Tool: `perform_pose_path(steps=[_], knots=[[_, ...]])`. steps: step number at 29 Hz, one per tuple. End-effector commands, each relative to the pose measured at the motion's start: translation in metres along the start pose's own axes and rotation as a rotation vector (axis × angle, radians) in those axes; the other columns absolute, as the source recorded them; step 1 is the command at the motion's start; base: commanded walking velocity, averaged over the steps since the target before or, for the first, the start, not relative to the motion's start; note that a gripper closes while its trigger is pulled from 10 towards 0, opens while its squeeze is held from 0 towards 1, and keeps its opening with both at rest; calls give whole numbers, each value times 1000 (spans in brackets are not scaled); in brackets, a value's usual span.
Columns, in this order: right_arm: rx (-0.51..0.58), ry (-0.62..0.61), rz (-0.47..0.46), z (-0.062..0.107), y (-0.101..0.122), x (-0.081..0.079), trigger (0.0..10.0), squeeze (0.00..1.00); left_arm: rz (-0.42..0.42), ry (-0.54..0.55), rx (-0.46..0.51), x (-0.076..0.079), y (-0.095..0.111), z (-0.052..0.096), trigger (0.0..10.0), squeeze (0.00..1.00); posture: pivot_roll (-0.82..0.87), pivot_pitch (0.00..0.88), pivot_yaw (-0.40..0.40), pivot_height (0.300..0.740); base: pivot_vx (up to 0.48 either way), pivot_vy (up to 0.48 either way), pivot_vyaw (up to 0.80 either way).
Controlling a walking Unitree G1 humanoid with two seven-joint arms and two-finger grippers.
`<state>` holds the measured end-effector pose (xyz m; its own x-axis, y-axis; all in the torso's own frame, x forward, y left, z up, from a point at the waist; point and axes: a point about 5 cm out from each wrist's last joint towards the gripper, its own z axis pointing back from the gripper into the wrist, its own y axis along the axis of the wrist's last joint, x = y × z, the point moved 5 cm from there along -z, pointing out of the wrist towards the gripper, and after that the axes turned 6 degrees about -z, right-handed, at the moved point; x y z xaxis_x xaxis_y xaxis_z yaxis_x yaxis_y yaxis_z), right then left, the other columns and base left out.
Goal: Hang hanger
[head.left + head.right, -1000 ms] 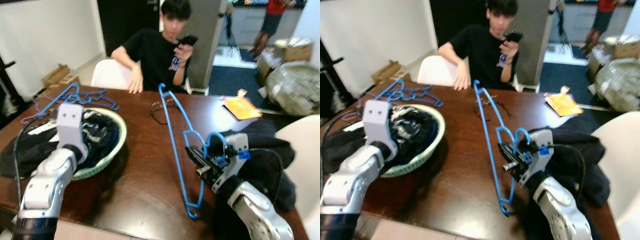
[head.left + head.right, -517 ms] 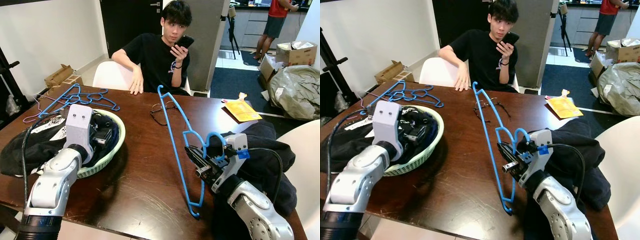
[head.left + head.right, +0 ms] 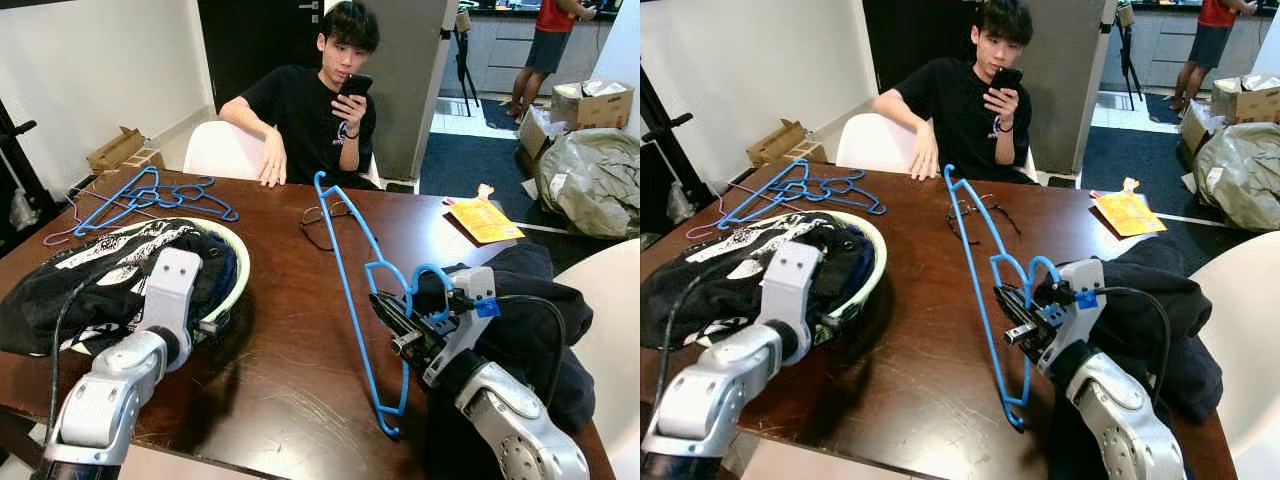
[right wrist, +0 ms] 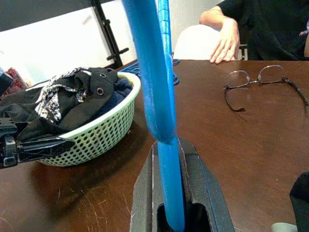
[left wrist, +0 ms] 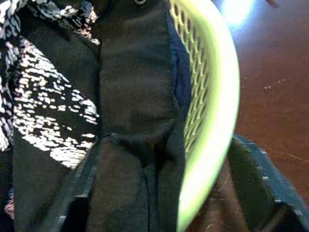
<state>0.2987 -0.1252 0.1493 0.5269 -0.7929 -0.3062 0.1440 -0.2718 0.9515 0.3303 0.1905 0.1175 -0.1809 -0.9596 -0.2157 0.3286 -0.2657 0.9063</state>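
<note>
A blue hanger (image 3: 345, 265) stands tilted over the brown table (image 3: 280, 330), its lower end near the front edge. My right gripper (image 3: 395, 322) is shut on the hanger just below the hook; in the right wrist view its fingers (image 4: 200, 191) clamp the blue bar. My left gripper (image 3: 212, 325) is low at the near rim of the green basket (image 3: 243, 262) of dark clothes (image 3: 100, 270). In the left wrist view its fingers (image 5: 256, 179) stand wide apart, open, with the basket rim (image 5: 217, 96) and a black garment (image 5: 130, 111) between them.
Several blue hangers (image 3: 150, 195) lie at the table's back left. Glasses (image 3: 325, 220) and an orange packet (image 3: 482, 215) lie farther back. A dark garment (image 3: 535, 310) is heaped at the right, beside a white chair (image 3: 610, 300). A person (image 3: 310, 110) sits across the table with a phone.
My left arm has dropped from above the basket to its near rim, uncovering the clothes. The right gripper has kept the hanger in the same place.
</note>
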Motion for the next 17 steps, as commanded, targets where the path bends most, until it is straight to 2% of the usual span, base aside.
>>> perform_pose_path(steps=[1, 7, 10, 16, 17], knots=[[-45, -23, -17, 3, -11, 4, 10000, 0, -11, 30, -52, -6, -12, 3, 0, 0, 15, 19, 11, 740, 0, 0, 0], [-46, -23, -19, 2, -11, 5, 10000, 0, -20, 52, -57, -11, -13, 7, 0, 0, 19, 17, 8, 740, 0, 0, 0], [-46, -23, -21, 1, -10, 5, 10000, 0, -40, 99, -43, -25, -5, 10, 0, 0, 21, 14, 8, 740, 0, 0, 0], [-44, -23, -22, 1, -10, 5, 10000, 0, -51, 129, -18, -35, 4, 12, 0, 0, 22, 13, 7, 740, 0, 0, 0], [-44, -23, -22, 0, -10, 5, 10000, 0, -59, 158, 8, -44, 14, 14, 0, 0, 22, 9, 8, 740, 0, 0, 0]])
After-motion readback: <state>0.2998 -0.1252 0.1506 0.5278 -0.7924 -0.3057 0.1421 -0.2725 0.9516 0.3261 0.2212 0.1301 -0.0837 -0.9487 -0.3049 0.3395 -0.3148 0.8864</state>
